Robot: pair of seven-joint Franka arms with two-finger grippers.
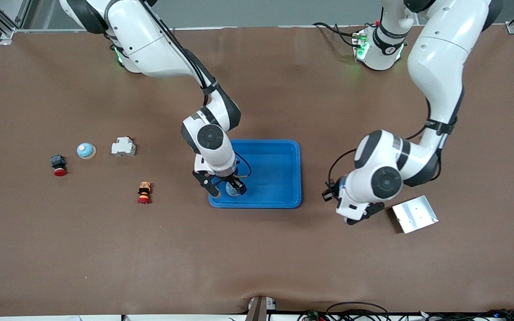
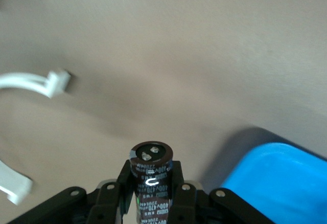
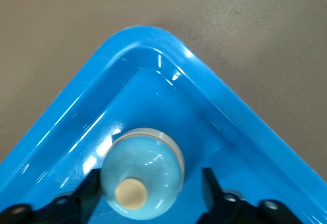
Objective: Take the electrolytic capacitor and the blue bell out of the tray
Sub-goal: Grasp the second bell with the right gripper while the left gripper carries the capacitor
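The right gripper (image 1: pixel 225 189) straddles a bell (image 3: pixel 141 180) in the blue tray (image 1: pixel 295 178), fingers apart; the left gripper (image 2: pixel 152 193) clenches a capacitor (image 2: pixel 151 180).

Pale blue domed bell (image 3: pixel 142 179) with cream knob in glossy blue plastic tray's (image 3: pixel 214 98) corner, between spread black gripper fingers (image 3: pixel 213 191).
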